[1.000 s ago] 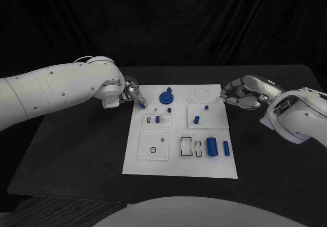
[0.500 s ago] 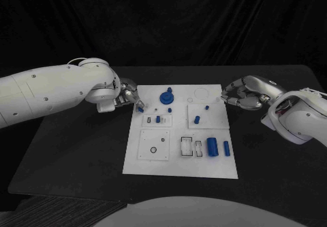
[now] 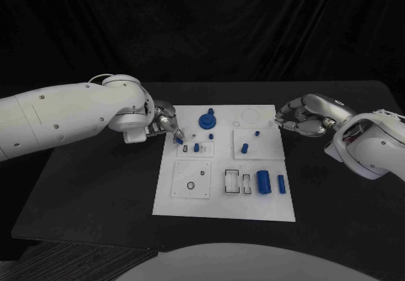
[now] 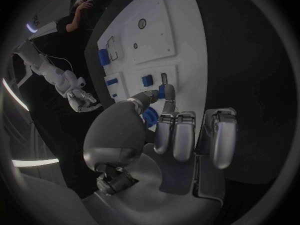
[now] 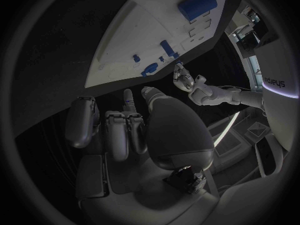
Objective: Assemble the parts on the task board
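**A:** What is on the bench?

**B:** A white task board [image 3: 221, 202] lies in the middle of the black bench [image 3: 93, 193]. Small blue parts are spread across it.

**A:** How much looks assembled?

**B:** Some, as far as I can judge. A blue knob-shaped part [image 3: 206, 120] stands upright near the board's far edge. A short blue peg [image 3: 244, 148] stands in a square plate right of the board's centre. A larger blue cylinder [image 3: 263, 181] and a slim blue bar [image 3: 280, 184] lie flat near the board's right edge, seemingly unplaced. Beside them, outlined slots [image 3: 231, 181] look vacant.

**A:** What are the arms doing?

**B:** The left robot hand [image 3: 164, 123] hovers over the board's far left corner, pinching a small blue part [image 3: 179, 140] at its fingertips. That part is just above the board, close to a small plate [image 3: 194, 149] with a blue piece in it. The right robot hand [image 3: 301, 120] rests off the board's far right corner, fingers curled inward, holding nothing.

**A:** So what is left?

**B:** Probably seating the held part, then the loose pieces.
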Available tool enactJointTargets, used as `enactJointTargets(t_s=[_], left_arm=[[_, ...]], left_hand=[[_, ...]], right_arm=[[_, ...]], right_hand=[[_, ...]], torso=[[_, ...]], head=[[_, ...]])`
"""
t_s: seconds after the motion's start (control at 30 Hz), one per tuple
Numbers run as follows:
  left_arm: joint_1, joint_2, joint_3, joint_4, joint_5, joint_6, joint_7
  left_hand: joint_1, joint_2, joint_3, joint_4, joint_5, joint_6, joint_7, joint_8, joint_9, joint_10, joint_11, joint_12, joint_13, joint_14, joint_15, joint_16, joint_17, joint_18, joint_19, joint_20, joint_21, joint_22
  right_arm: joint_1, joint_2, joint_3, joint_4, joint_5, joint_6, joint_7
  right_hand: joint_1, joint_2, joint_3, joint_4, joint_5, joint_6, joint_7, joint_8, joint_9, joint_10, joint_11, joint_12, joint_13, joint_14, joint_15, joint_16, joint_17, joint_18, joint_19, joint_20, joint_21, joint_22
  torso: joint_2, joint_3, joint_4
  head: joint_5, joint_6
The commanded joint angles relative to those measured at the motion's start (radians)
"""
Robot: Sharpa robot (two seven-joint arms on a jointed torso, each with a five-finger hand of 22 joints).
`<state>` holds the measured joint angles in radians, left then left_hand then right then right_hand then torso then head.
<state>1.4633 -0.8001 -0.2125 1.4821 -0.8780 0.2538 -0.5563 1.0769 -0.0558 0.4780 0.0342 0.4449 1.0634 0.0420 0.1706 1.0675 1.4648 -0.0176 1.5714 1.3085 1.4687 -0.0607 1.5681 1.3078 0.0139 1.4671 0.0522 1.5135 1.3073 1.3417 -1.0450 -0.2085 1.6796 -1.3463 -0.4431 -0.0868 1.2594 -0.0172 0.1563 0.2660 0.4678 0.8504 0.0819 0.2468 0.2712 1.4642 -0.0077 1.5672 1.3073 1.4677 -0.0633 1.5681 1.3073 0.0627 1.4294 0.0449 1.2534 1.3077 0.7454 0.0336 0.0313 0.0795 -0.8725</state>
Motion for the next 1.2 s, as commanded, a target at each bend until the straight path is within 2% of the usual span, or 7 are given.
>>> enactJointTargets(t_s=[0.03,0.17,0.4,0.57,0.73,1.0,1.2], left_arm=[[-0.003,0.003,0.001,0.006,0.004,0.01,0.003],[-0.008,0.006,0.0,0.004,0.003,0.004,0.006],[-0.019,0.011,0.0,-0.003,0.003,0.002,0.01],[-0.028,0.012,0.0,-0.001,0.003,-0.007,0.017],[-0.035,0.015,0.0,-0.004,0.003,-0.01,0.026],[-0.041,0.022,0.0,-0.008,0.003,-0.012,0.036],[-0.045,0.029,0.0,-0.012,0.003,-0.02,0.04]], left_hand=[[-0.011,-0.003,0.067,-0.061,-0.006,0.002,-0.002,0.005,0.001,0.106,-0.007,-0.001,0.262,0.102,-0.007,0.003,0.263,0.003,0.062,-0.007,-0.005,0.241],[-0.012,-0.002,0.067,-0.061,-0.007,0.001,-0.002,0.005,0.001,0.106,-0.007,-0.001,0.262,0.102,-0.007,0.003,0.263,0.004,0.061,-0.007,-0.007,0.24],[-0.014,-0.001,0.069,-0.061,-0.01,0.0,-0.002,0.004,0.0,0.106,-0.006,-0.001,0.262,0.102,-0.007,0.003,0.263,0.004,0.06,-0.007,-0.008,0.24],[-0.016,0.0,0.07,-0.06,-0.012,0.0,-0.002,0.003,0.0,0.106,-0.006,-0.001,0.262,0.102,-0.007,0.003,0.263,0.004,0.06,-0.007,-0.007,0.24],[-0.016,0.001,0.07,-0.06,-0.013,-0.001,-0.002,0.003,0.0,0.106,-0.006,-0.001,0.262,0.102,-0.007,0.003,0.263,0.004,0.06,-0.007,-0.008,0.24],[-0.017,0.001,0.071,-0.06,-0.015,0.0,-0.002,0.003,0.0,0.106,-0.006,-0.001,0.262,0.102,-0.007,0.003,0.263,0.004,0.059,-0.007,-0.009,0.239],[-0.019,0.003,0.072,-0.059,-0.019,-0.001,-0.002,0.003,0.0,0.106,-0.006,-0.001,0.262,0.102,-0.007,0.003,0.263,0.004,0.059,-0.007,-0.009,0.239]], right_arm=[[-0.002,-0.001,0.001,0.003,-0.002,0.002,-0.018],[-0.003,-0.001,0.001,0.003,-0.002,0.001,-0.017],[-0.003,0.0,0.001,0.003,-0.002,0.0,-0.016],[-0.004,-0.001,0.001,0.002,-0.002,-0.003,-0.014],[-0.005,-0.001,0.001,0.002,-0.002,-0.003,-0.014],[-0.006,-0.002,0.001,0.002,-0.002,-0.001,-0.015],[-0.006,-0.002,0.001,0.002,-0.002,0.0,-0.015]], right_hand=[[0.013,0.0,0.007,0.0,0.007,-0.002,0.005,-0.005,-0.002,0.105,0.001,0.002,0.261,0.103,-0.001,0.003,0.263,0.01,-0.007,0.003,-0.007,0.165],[0.014,0.0,0.008,0.0,0.007,-0.003,0.005,-0.005,-0.002,0.103,0.001,0.0,0.26,0.103,-0.001,0.003,0.263,0.01,-0.008,0.003,-0.01,0.164],[0.015,0.0,0.008,0.0,0.008,-0.003,0.004,-0.005,-0.002,0.104,0.001,0.001,0.26,0.103,-0.001,0.003,0.263,0.01,-0.008,0.003,-0.01,0.164],[0.016,-0.001,0.009,0.0,0.008,-0.006,0.005,-0.007,-0.003,0.104,0.001,0.001,0.26,0.103,-0.001,0.003,0.263,0.01,-0.008,0.003,-0.011,0.164],[0.016,-0.001,0.009,0.0,0.008,-0.006,0.005,-0.007,-0.003,0.104,0.001,0.001,0.26,0.103,-0.001,0.003,0.263,0.01,-0.008,0.003,-0.011,0.164],[0.016,-0.001,0.009,0.0,0.008,-0.006,0.005,-0.007,-0.003,0.104,0.001,0.001,0.26,0.103,-0.001,0.003,0.263,0.01,-0.008,0.003,-0.011,0.164],[0.016,-0.001,0.009,0.0,0.008,-0.006,0.005,-0.007,-0.003,0.104,0.001,0.001,0.26,0.103,-0.001,0.003,0.263,0.01,-0.008,0.003,-0.011,0.164]], torso=[[0.0,-0.0021,0.0005],[0.0,-0.002,-0.0017],[0.001,-0.0015,-0.0022],[0.001,-0.0012,-0.0001],[0.001,-0.0006,-0.0015],[0.001,-0.002,-0.0016],[0.001,-0.0005,-0.0015]], head=[[0.003,0.0],[0.006,0.0],[0.006,0.0],[0.001,0.0],[0.004,0.0],[0.006,0.0],[0.005,0.0]])
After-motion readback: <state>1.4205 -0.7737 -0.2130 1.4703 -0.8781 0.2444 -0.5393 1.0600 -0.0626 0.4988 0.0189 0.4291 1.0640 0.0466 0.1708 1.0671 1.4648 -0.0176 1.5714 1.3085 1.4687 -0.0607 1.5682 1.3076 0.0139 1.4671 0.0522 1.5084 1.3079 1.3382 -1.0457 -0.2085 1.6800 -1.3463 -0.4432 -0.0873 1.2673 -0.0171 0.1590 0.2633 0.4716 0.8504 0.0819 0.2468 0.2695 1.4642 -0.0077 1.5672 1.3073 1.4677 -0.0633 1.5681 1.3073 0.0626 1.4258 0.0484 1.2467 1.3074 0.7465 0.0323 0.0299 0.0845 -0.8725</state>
